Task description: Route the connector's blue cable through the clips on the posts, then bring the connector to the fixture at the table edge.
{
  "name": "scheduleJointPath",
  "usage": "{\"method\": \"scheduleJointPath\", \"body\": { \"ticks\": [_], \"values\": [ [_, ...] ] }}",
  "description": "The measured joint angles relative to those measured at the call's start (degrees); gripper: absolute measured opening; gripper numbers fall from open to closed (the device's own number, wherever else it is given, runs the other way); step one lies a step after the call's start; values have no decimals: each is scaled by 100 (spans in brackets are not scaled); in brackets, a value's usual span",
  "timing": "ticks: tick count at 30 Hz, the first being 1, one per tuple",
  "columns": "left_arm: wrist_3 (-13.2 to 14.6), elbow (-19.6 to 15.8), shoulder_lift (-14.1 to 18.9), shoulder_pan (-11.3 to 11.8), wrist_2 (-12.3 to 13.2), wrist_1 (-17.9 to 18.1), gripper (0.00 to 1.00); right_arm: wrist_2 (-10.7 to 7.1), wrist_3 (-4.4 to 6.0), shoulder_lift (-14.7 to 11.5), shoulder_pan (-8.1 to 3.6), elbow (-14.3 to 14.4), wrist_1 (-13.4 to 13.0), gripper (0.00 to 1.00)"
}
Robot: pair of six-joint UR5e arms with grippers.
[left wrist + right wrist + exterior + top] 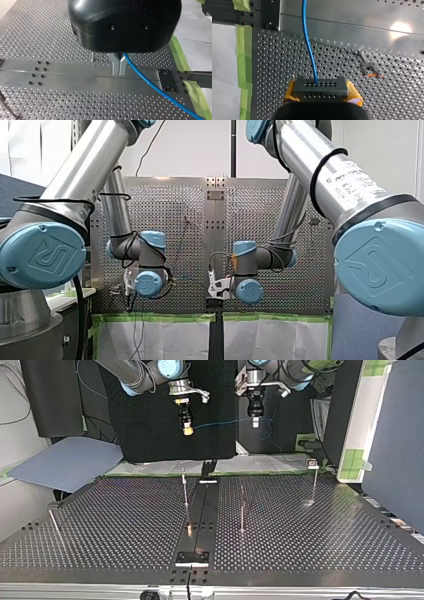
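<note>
My right gripper (321,93) is shut on the dark grey connector (321,87), with yellow pads on both its sides. The blue cable (308,42) leaves the connector's face and runs ahead over the perforated table. In the top view the cable (225,422) spans the air between my right gripper (186,427) and my left gripper (255,420), both high above the table's far edge. My left gripper (119,71) has its metal fingers shut on the blue cable (150,83). Thin posts (185,487) (242,510) (314,482) stand on the table below, apart from the cable.
A dark rail (200,515) runs down the table's middle to a plate (192,557) at the near edge. Green tape (180,57) lines the table's far edge. A small clip with an orange part (369,70) sits beside my right gripper.
</note>
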Motion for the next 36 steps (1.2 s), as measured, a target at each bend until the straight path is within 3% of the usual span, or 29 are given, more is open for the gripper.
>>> {"method": "scheduleJointPath", "body": {
  "ticks": [7,25,29,36],
  "values": [
    [129,114,-2,-8,20,-162,0,0,0,2,0,0,0,0],
    [156,135,-38,14,-10,-141,0,-20,3,-16,-21,-4,20,0],
    [95,242,-108,-24,-80,-90,0,-61,94,-152,-58,-110,153,0],
    [-11,527,146,-51,-132,-360,0,-135,408,-477,-23,-198,479,0]
  ]
}}
